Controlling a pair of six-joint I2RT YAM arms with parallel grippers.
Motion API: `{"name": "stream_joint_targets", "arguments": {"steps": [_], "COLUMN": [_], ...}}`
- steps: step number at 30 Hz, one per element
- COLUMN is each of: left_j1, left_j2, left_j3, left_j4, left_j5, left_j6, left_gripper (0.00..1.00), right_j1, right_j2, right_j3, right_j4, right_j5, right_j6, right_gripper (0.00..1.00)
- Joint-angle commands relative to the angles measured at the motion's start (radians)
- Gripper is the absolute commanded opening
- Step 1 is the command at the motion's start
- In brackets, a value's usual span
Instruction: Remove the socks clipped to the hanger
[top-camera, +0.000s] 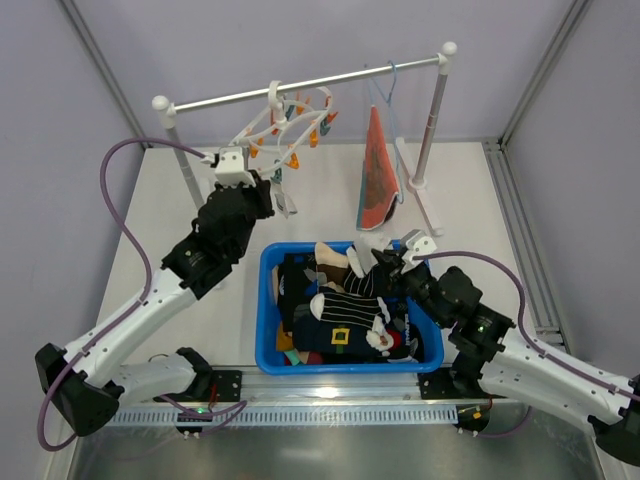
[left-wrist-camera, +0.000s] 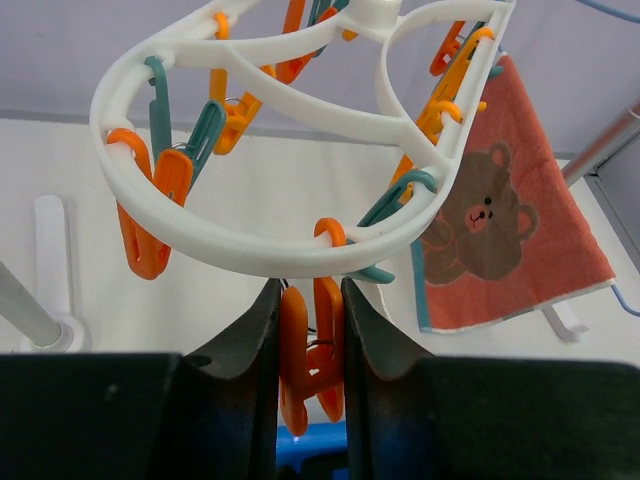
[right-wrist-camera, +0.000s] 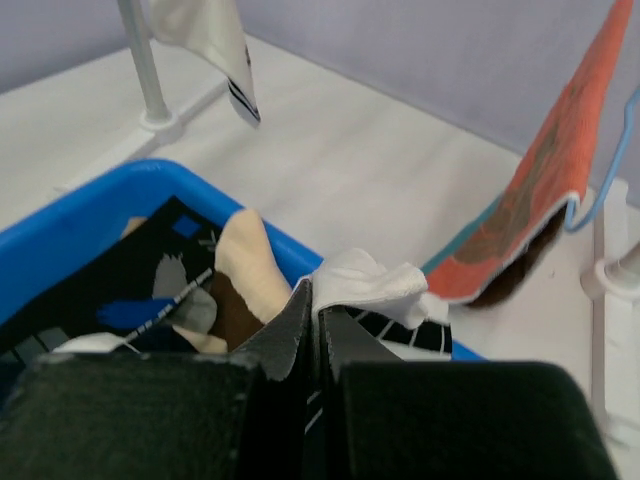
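The white oval hanger (top-camera: 292, 122) hangs from the rack rod, its ring (left-wrist-camera: 250, 255) lined with orange and teal pegs. My left gripper (left-wrist-camera: 310, 296) is raised just under the ring (top-camera: 278, 192) and shut on one orange peg (left-wrist-camera: 300, 350), whose lower tips stand apart. A white sock with dark stripes (right-wrist-camera: 215, 45) dangles beside that gripper (top-camera: 286, 204); which peg holds it I cannot tell. My right gripper (right-wrist-camera: 318, 296) is shut on a crumpled white sock (right-wrist-camera: 375, 285) above the basket's far rim (top-camera: 385, 264).
A blue basket (top-camera: 262, 310) of mixed socks sits between the arms. An orange bear-print cloth (top-camera: 377, 175) hangs on a pale-blue wire hanger (top-camera: 385, 90) right of the peg hanger. The rack's posts (right-wrist-camera: 140, 60) and feet stand on the white table.
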Motion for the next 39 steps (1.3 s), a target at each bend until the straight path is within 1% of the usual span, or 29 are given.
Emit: {"name": "stream_joint_targets", "arguments": {"steps": [1, 4, 9, 12, 16, 18, 19, 20, 21, 22, 23, 26, 30, 36, 39], "left_j1": [0.020, 0.031, 0.039, 0.040, 0.043, 0.045, 0.046, 0.048, 0.048, 0.049, 0.049, 0.051, 0.052, 0.055, 0.059], "left_j2": [-0.019, -0.019, -0.024, -0.030, -0.039, -0.042, -0.047, -0.048, -0.050, -0.051, -0.053, -0.056, -0.060, -0.065, -0.063], "left_j3": [0.001, 0.001, -0.002, -0.002, -0.006, -0.006, -0.005, -0.005, -0.003, -0.003, -0.003, -0.003, 0.000, 0.000, -0.002], "left_j4": [-0.031, -0.037, -0.041, -0.042, -0.044, -0.047, -0.048, -0.051, -0.056, -0.057, -0.057, -0.062, -0.065, -0.076, -0.077], "left_j5": [0.009, 0.023, 0.041, 0.053, 0.055, 0.053, 0.053, 0.053, 0.053, 0.058, 0.059, 0.067, 0.087, 0.099, 0.101], "left_j6": [0.013, 0.010, 0.006, 0.004, 0.004, 0.004, 0.006, 0.004, 0.004, 0.004, 0.003, 0.003, -0.003, -0.003, -0.002], "left_gripper": [0.00, 0.00, 0.00, 0.00, 0.00, 0.00, 0.00, 0.00, 0.00, 0.00, 0.00, 0.00, 0.00, 0.00, 0.00], "right_j1": [0.004, 0.004, 0.002, 0.004, 0.005, 0.010, 0.016, 0.019, 0.023, 0.028, 0.028, 0.030, 0.030, 0.034, 0.037], "right_j2": [-0.091, -0.172, -0.271, -0.286, -0.259, -0.250, -0.251, -0.256, -0.260, -0.274, -0.283, -0.312, -0.300, -0.211, -0.229], "right_j3": [-0.036, -0.049, -0.047, -0.049, -0.044, -0.043, -0.044, -0.044, -0.044, -0.038, -0.035, -0.024, -0.012, 0.085, 0.140], "right_j4": [-0.106, -0.176, -0.299, -0.348, -0.374, -0.390, -0.390, -0.385, -0.385, -0.387, -0.387, -0.375, -0.318, -0.310, -0.334], "right_j5": [0.106, 0.131, 0.070, 0.054, -0.012, -0.013, -0.013, -0.004, 0.002, 0.005, 0.016, 0.007, -0.027, -0.058, -0.116], "right_j6": [0.104, 0.156, 0.228, 0.265, 0.297, 0.305, 0.304, 0.302, 0.302, 0.299, 0.299, 0.270, 0.215, 0.153, 0.136], "right_gripper": [0.05, 0.04, 0.05, 0.05, 0.05, 0.05, 0.08, 0.29, 0.47, 0.88, 0.99, 1.00, 1.00, 1.00, 1.00]}}
